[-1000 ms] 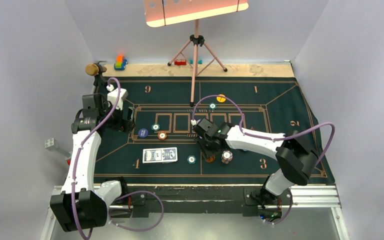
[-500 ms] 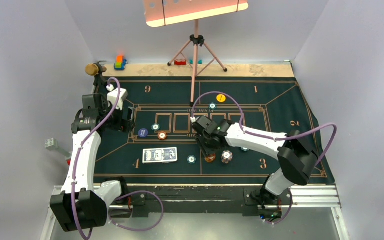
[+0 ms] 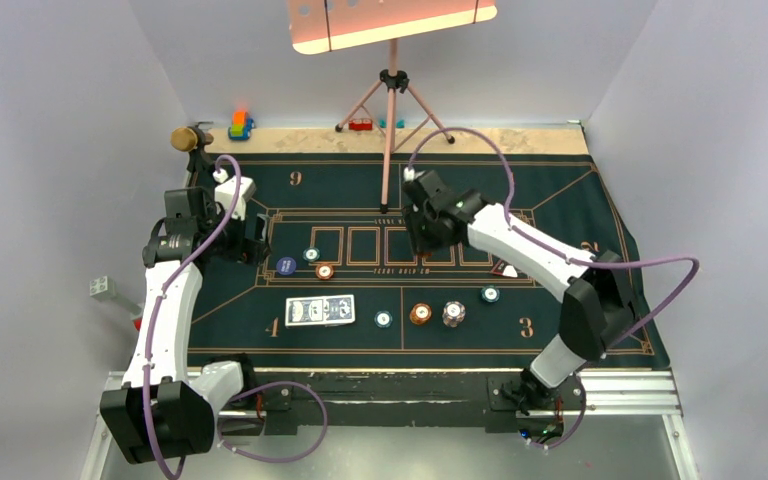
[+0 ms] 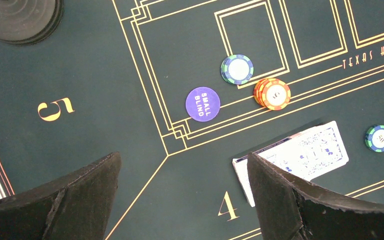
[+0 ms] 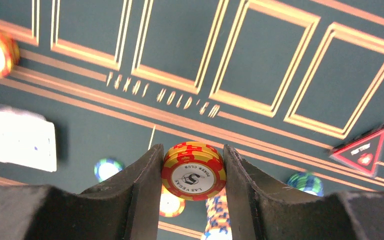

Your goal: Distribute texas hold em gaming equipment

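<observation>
the right gripper point(image 5: 193, 162) was clenched on the red and yellow chips point(image 5: 193, 175). the short stack was pinched edge to edge between both fingers point(image 5: 140, 195), close to their tips, with its white face turned to the wrist camera. it hung above the mat point(image 3: 340, 190), over the row of outlined card boxes. from above, this gripper sat just right of the tripod point(image 3: 390, 130) pole, and the tripod's legs stood at the mat's far edge.

the left gripper point(image 4: 182, 200) was released, fingers spread wide with only bare felt between them, at the mat's left side by the printed 5. the small blind button point(image 4: 202, 104) lay ahead of it, well apart from both fingers, and the cards point(image 4: 292, 152) lay just off one fingertip.

bare felt stretched around the printed 3 and toward the right edge.

counted on the mat from above:
- three teal chips point(image 3: 311, 254)
- two orange chips point(image 3: 326, 271), each apart from the other
- one whitish stack point(image 3: 453, 314), just beside the nearer orange one
- one button
- one spread of cards
- one red triangle marker point(image 3: 505, 268) under the right arm
</observation>
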Controlling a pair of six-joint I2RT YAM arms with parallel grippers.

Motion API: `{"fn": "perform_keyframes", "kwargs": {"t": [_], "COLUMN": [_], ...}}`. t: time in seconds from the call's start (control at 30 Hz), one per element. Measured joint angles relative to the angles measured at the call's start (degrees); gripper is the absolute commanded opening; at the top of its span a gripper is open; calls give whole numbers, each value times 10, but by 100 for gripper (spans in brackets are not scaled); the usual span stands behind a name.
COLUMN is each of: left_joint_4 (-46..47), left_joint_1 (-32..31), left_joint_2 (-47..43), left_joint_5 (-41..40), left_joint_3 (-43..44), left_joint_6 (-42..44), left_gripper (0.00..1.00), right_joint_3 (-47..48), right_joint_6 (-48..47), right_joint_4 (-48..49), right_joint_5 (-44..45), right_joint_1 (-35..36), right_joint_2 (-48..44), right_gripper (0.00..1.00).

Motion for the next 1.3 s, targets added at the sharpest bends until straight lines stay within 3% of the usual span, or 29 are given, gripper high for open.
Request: {"fn": "perform_keyframes", "kwargs": {"t": [0.27,0.47,0.83,1.3], "left_joint_4": [0,0,0,0], "left_joint_1": [0,0,0,0], "left_joint_2": [-3,-4,-4,-4], "left_joint_5": [0,0,0,0], "left_joint_3": [0,0,-2,-2], "left_joint_6": [0,1,1,1], "left_gripper": [100,100,100,100], "right_joint_3": [104,151,181,223], "right_joint_6": [1,4,8,8], "right_joint_4": [5,12,46,77], "right_joint_5": [8,14,24,24], "right_joint_1": [-135,-196,-216,-231], "right_joint_2": [91,173,284,325], "right_gripper": [22,19,20,20]}}
